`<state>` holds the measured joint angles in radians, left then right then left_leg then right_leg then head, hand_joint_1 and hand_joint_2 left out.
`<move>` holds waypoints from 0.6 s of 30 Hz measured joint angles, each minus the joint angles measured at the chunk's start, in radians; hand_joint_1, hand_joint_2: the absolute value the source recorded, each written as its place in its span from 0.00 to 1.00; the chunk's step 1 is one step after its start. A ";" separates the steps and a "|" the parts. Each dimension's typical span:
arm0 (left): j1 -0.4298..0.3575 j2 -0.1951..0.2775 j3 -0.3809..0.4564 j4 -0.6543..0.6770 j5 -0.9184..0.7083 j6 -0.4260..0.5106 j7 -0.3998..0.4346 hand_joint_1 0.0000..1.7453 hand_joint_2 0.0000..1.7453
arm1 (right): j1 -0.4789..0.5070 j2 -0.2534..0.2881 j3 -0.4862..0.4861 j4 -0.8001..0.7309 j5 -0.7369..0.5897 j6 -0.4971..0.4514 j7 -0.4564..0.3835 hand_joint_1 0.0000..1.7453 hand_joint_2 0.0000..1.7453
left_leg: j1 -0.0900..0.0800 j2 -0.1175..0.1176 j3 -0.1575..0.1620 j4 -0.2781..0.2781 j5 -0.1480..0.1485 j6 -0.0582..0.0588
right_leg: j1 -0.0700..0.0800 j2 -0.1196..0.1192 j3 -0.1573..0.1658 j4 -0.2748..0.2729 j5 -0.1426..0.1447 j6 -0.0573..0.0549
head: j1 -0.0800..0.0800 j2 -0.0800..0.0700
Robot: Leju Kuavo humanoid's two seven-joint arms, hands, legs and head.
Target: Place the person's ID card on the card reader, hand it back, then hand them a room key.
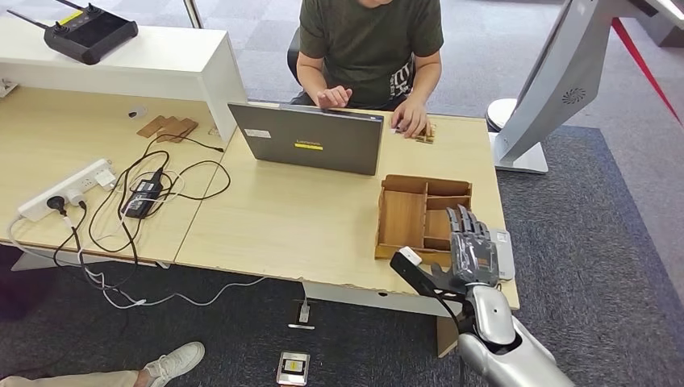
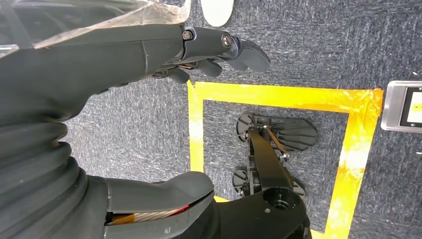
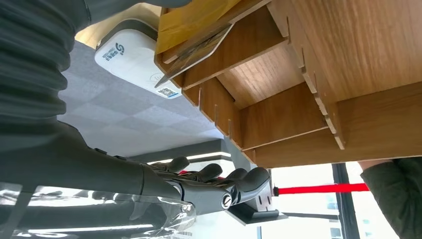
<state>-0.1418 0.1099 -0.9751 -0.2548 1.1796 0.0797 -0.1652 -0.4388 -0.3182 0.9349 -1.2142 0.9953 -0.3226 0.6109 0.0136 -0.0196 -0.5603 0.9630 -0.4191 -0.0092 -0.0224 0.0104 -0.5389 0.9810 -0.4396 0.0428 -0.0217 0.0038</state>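
The robot's right hand [image 1: 473, 250] is raised over the near right corner of the pale wooden desk [image 1: 306, 218], fingers stretched out straight and close together, holding nothing, poised above the near edge of the compartmented wooden organiser box [image 1: 419, 214]. Just beside that box, at the desk's right edge, lies the flat white card reader [image 1: 505, 251], partly hidden behind the fingers; from the right wrist camera the same white card reader [image 3: 130, 57] sits against the box's wooden wall [image 3: 308, 64], and a thin tan card [image 3: 196, 42] leans tilted in one of the box's slots, though whether it is the ID card or a room key I cannot tell. The left hand [image 2: 199, 55] hangs down by the robot's side above grey carpet marked with a yellow tape square [image 2: 278, 94], its fingers stretched out open and gripping nothing. Across the desk a person in a dark green T-shirt [image 1: 367, 40] sits behind a grey laptop [image 1: 310, 139], one hand at the lid and the other resting on a small wooden piece [image 1: 423, 133] near the far right of the desk. A white power strip [image 1: 68, 187] with tangled black cables lies on the left.
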 joint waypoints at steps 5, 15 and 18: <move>0.000 0.000 0.000 0.000 0.003 0.000 0.004 0.00 1.00 | -0.013 0.000 0.007 0.020 -0.023 0.005 0.023 0.00 1.00 | 0.000 0.000 0.000 0.000 0.000 0.000 | 0.000 0.000 0.000 0.000 0.000 0.000 | 0.000 0.000; 0.000 0.000 0.000 0.000 0.006 0.000 0.006 0.00 1.00 | -0.024 0.001 0.014 0.060 -0.039 -0.010 0.031 0.00 1.00 | 0.000 0.000 0.000 0.000 0.000 0.000 | 0.000 0.000 0.000 0.000 0.000 0.000 | 0.000 0.000; 0.000 0.000 0.000 0.000 0.006 0.001 0.008 0.00 1.00 | -0.026 0.003 0.016 0.073 -0.040 -0.017 0.031 0.00 1.00 | 0.000 0.000 0.000 0.000 0.000 0.000 | 0.000 0.000 0.000 0.000 0.000 0.000 | 0.000 0.000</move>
<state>-0.1419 0.1102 -0.9751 -0.2548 1.1852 0.0809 -0.1576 -0.4643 -0.3155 0.9509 -1.1411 0.9556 -0.3396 0.6415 0.0136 -0.0197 -0.5603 0.9630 -0.4191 -0.0092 -0.0224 0.0104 -0.5388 0.9810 -0.4396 0.0428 -0.0217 0.0038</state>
